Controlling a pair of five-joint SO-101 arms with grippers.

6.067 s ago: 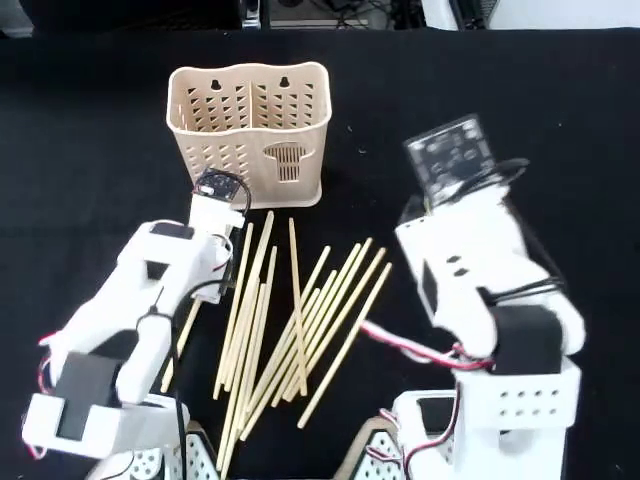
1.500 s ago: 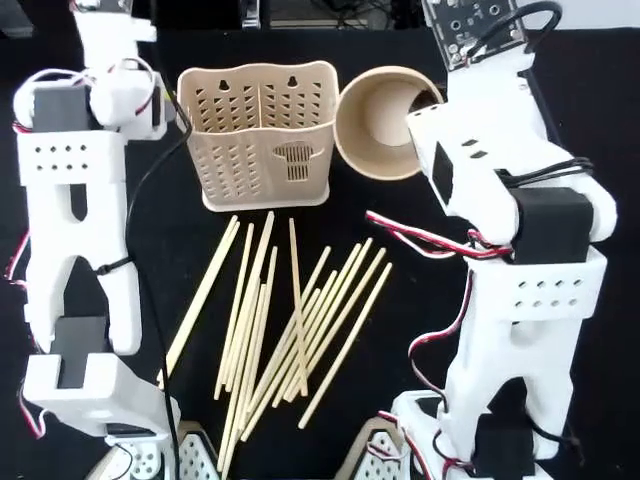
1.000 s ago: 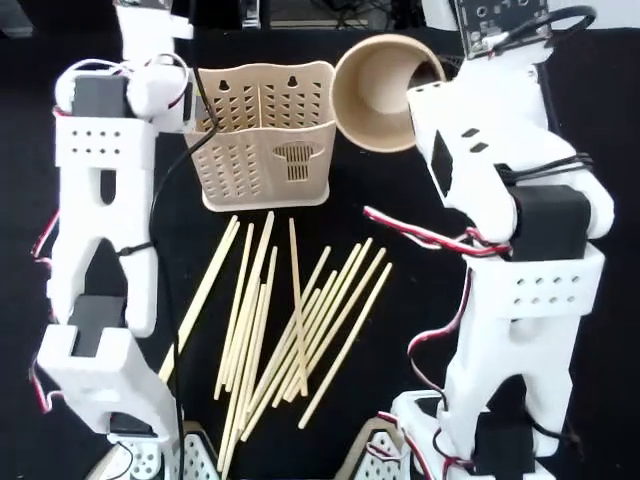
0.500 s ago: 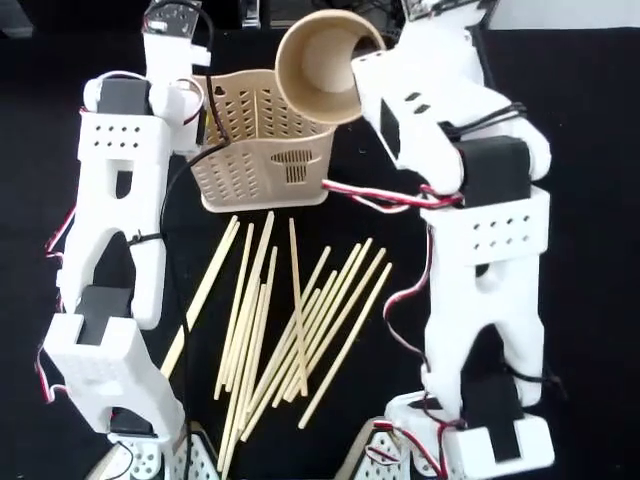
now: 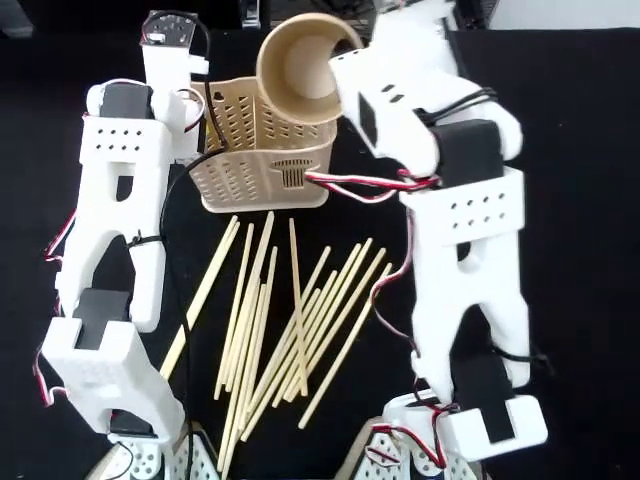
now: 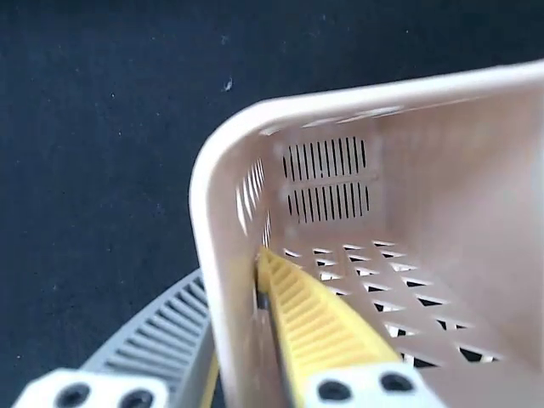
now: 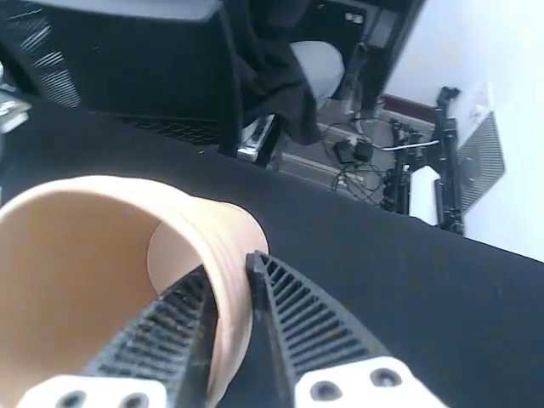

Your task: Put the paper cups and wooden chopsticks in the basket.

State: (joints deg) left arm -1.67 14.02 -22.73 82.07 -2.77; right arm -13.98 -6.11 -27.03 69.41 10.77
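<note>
A tan paper cup (image 5: 300, 70) lies tilted on its side in the air above the beige slotted basket (image 5: 255, 165), its mouth facing up toward the high camera. My right gripper (image 5: 340, 75) is shut on the cup's rim (image 7: 76, 280), one finger inside and one outside (image 7: 228, 270). At the basket's left end, my left gripper (image 5: 205, 115) is shut on the wall (image 6: 408, 170), the yellow finger (image 6: 297, 306) inside and the grey one outside. The basket leans slightly. Several wooden chopsticks (image 5: 290, 320) lie fanned on the black table in front of the basket.
One chopstick (image 5: 200, 295) lies apart beside the left arm. Both arm bases stand at the table's front edge. Past the table's far edge are cables and room clutter (image 7: 382, 161).
The right arm has carried the cup leftward from beside the basket to above it. The left arm has closed in on the basket's left wall, and the basket has tipped and shifted a little.
</note>
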